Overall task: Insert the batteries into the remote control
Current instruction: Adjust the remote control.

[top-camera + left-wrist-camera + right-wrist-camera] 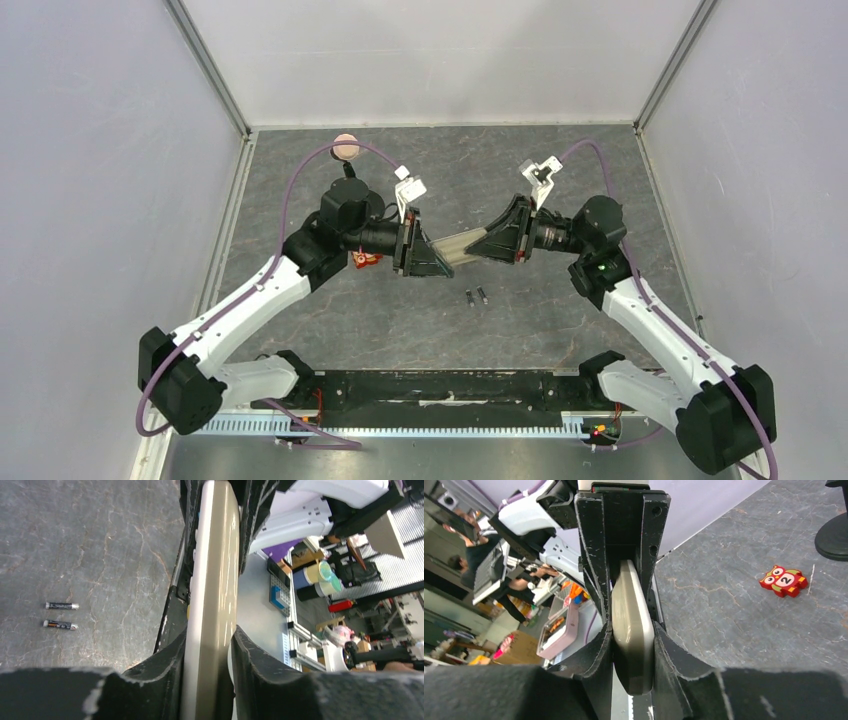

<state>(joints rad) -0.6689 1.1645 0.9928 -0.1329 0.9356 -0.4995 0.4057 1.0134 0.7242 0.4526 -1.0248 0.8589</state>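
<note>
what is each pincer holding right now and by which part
Both hold the remote control: the left pincer clamps one end, the right pincer the opposite end. The batteries lie loose.

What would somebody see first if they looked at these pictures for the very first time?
Probably the two robot hands meeting in mid-air: the left gripper and the right gripper each pinch one end of the remote control. Then the two batteries lying side by side on the table close by, and a little red owl toy near the left gripper.
</note>
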